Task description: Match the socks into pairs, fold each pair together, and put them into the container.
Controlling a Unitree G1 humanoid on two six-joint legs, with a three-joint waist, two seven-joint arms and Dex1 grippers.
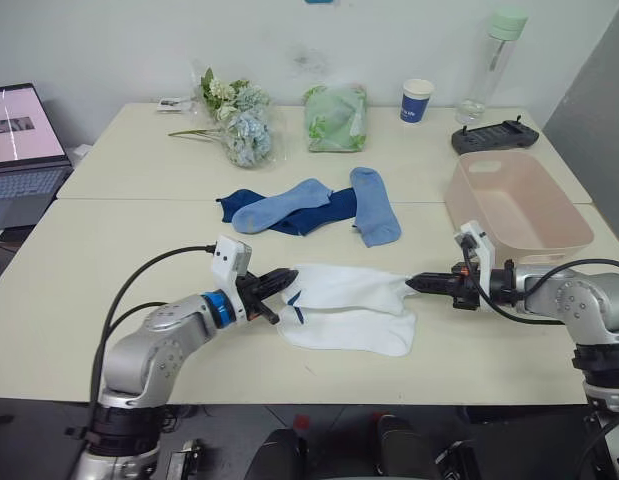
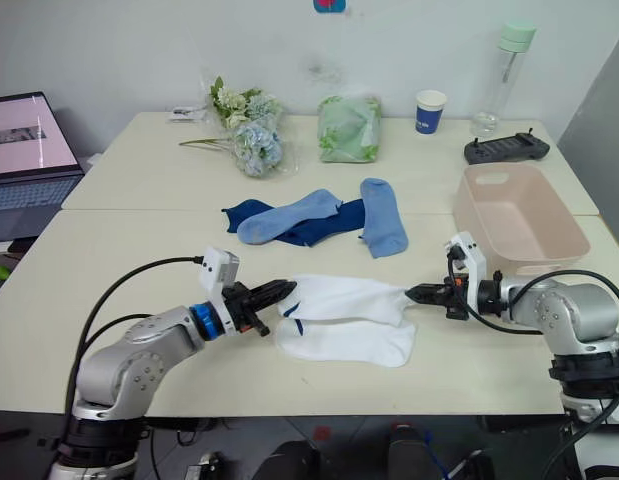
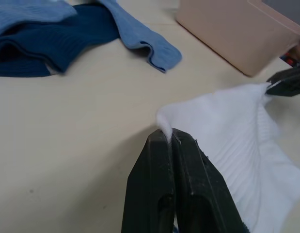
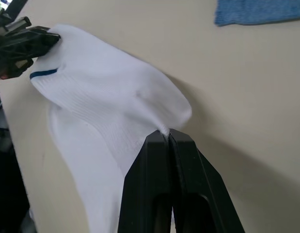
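A white sock (image 1: 344, 286) is stretched just above the table between both grippers. My left gripper (image 1: 285, 282) is shut on its cuff end, my right gripper (image 1: 411, 284) shut on its toe end. A second white sock (image 1: 354, 331) lies flat on the table beneath it. Farther back, two light blue socks (image 1: 279, 206) (image 1: 373, 204) lie over the dark navy socks (image 1: 314, 212) in one loose heap. The pale pink container (image 1: 513, 200) stands at the right, behind my right gripper, and looks empty.
Along the back of the table are a flower bunch (image 1: 237, 122), a green bag (image 1: 336, 118), a blue paper cup (image 1: 416, 101), a water bottle (image 1: 492, 62) and a black controller (image 1: 494, 136). A laptop (image 1: 19, 140) stands at the far left.
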